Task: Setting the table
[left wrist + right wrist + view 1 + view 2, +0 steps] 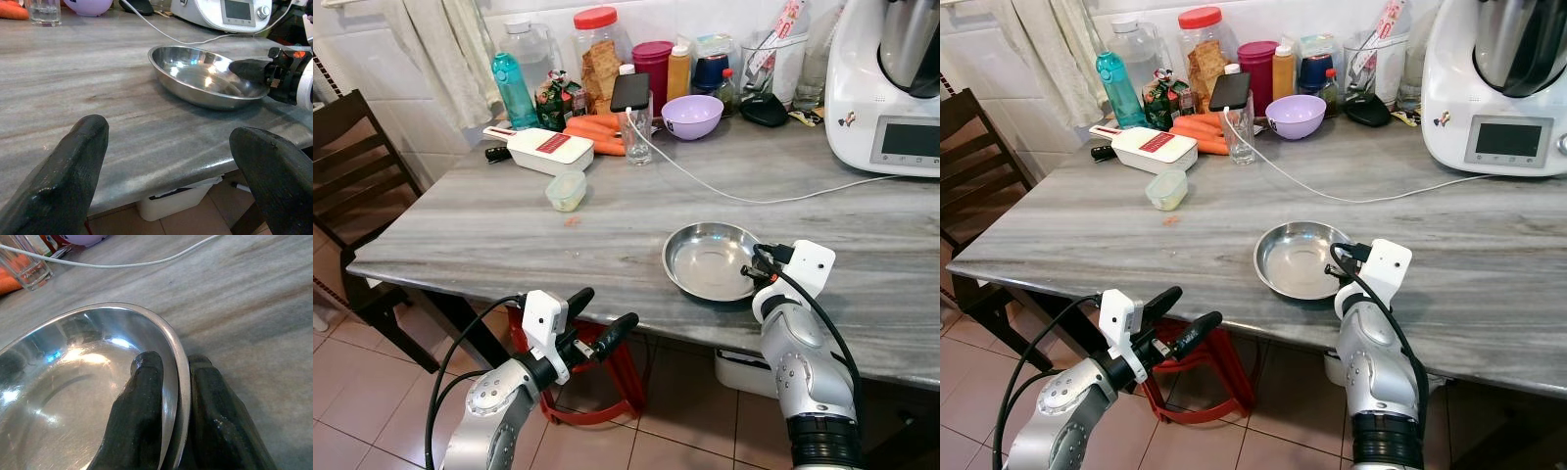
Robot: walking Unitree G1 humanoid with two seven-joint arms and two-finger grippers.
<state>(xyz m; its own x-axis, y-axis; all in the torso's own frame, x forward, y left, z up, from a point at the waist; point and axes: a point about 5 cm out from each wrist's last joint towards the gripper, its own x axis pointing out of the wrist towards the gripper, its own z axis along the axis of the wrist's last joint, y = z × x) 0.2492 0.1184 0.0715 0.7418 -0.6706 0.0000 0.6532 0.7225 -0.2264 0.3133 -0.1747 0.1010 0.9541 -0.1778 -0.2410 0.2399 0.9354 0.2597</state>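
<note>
Before us lies a grey marble table, its far edge against a tiled wall and crowded with jars, carrots, a purple bowl and a white appliance. At five o'clock, near the front edge, our right gripper pinches the steel plate's rim, one finger inside, one outside. Our left gripper hangs spread and empty near the front edge, slightly higher than the table top. A dark chair stands at nine o'clock.
</note>
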